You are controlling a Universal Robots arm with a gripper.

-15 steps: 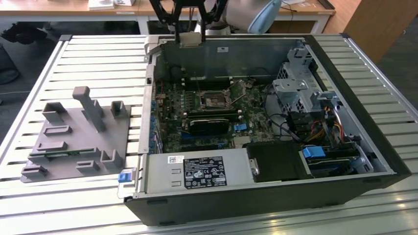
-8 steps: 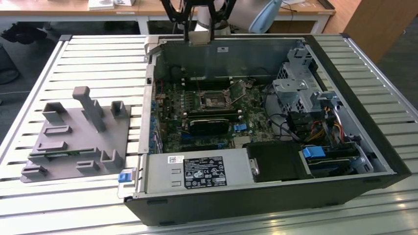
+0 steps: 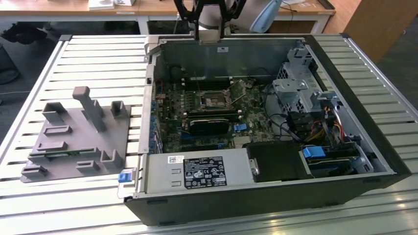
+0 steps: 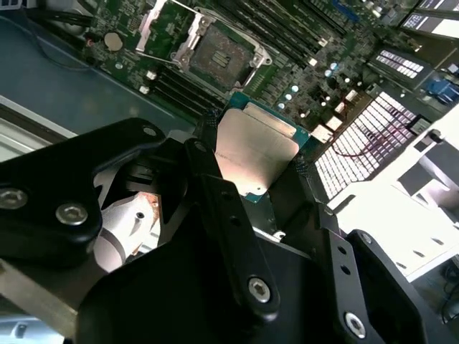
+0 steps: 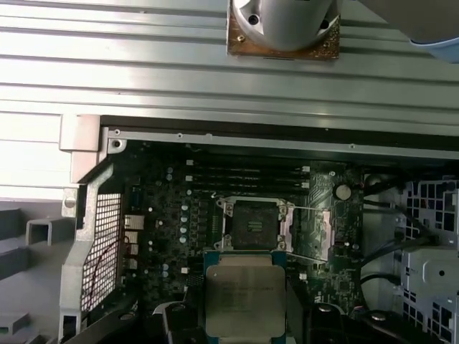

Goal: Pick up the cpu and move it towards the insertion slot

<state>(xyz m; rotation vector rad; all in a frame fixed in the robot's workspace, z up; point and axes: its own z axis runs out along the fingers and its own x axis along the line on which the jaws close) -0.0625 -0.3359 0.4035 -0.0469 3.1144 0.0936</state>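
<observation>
My gripper [image 4: 252,168] is shut on the cpu [image 4: 254,147], a flat square chip with a silvery top, its black fingers [image 4: 208,168] pressing on two opposite edges. In the first wrist view the cpu [image 5: 245,294] hangs in the air just short of the insertion slot [image 5: 254,223], a dark square socket in a silvery frame with its lid open. The second wrist view has the insertion slot [image 4: 215,54] beyond the chip. In the exterior view the gripper [image 3: 210,35] hovers over the case's far wall, well above the insertion slot [image 3: 214,99].
The open computer case [image 3: 365,122] lies on a slatted metal table [image 3: 98,58]. Around the socket are memory slots [image 5: 247,175], a drive cage [image 3: 297,90], loose cables [image 3: 307,129] and a power supply [image 3: 196,171]. A grey fixture [image 3: 75,139] stands at the exterior view's left.
</observation>
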